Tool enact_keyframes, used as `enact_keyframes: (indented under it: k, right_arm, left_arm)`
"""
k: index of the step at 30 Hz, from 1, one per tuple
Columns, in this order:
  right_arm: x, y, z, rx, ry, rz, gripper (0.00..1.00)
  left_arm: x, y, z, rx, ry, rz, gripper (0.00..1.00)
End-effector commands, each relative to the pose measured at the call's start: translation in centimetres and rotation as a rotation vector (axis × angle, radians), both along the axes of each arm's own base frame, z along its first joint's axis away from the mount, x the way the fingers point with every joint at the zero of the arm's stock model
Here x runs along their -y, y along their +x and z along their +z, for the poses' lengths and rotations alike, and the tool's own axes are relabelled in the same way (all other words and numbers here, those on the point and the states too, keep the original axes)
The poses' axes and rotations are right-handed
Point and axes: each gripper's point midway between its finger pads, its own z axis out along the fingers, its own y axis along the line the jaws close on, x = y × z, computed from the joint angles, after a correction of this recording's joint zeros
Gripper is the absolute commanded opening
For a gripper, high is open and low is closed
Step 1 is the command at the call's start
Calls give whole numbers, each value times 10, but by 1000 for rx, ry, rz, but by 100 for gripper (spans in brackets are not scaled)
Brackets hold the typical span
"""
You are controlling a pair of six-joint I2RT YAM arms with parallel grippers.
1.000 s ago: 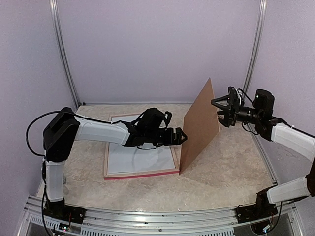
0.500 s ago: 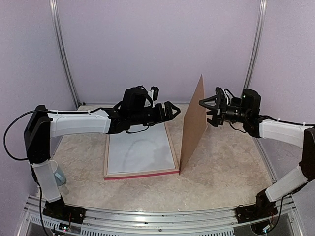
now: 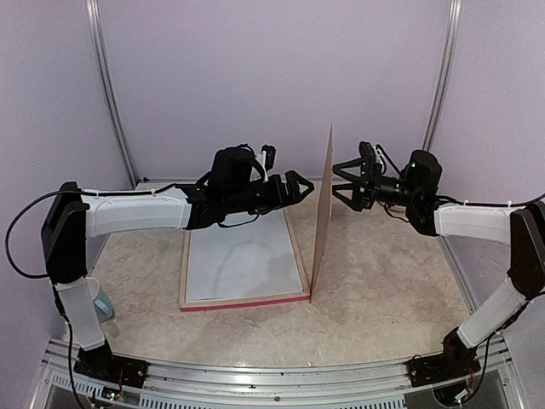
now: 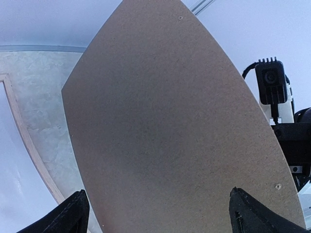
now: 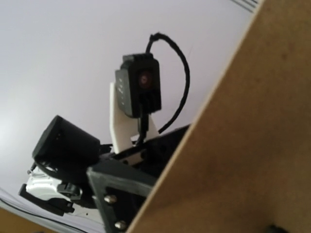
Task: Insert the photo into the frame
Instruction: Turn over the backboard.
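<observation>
Here, frame [image 3: 245, 302]: large thin rectangle, lying flat left of the table's [image 3: 383, 290] centre, long sides running toward the back edge. Pink-red near edge, pale wood side rails, smooth white sheet filling the opening. Board [image 3: 322, 213]: brown, matte, fine-grained fibre sheet, thin, with small marks near two corners. It stands almost upright on one edge just beside the frame's right rail, seen edge-on from above. Table: beige, marbled, dull. Left gripper [image 3: 302, 187]: black fingers spread wide, empty, facing the board's left face above the frame's far right corner. Right gripper [image 3: 339, 185]: fingers likewise wide, at the board's right face near its top; contact cannot be told.
</observation>
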Motion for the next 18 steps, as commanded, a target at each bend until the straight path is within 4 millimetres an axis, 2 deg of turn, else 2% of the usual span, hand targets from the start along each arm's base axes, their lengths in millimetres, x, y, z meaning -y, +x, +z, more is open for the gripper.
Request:
enact_keyframes:
  k: [1,5,7,9,14,18]
  right_arm:
    - [-8,-2,11,53,33,38,99]
    - [-9,2,-2,43,17,29,99]
    - [-9,6,-15,21,7,22,99]
    - [-10,6,-23,6,23,25,99]
    - [-11,4,-26,2,80,48,99]
    - [-15,7,-28,7,66,53,99]
  left_arm:
    - [-1,2,60,81,-122,-27,99]
    - [2,4,82,98,-201,-69,99]
    - [4,5,90,94,-241,-96,99]
    - [7,6,92,92,-258,-112,99]
    - [11,8,102,106,-273,-124,99]
    - [19,12,100,91,-249,-136,99]
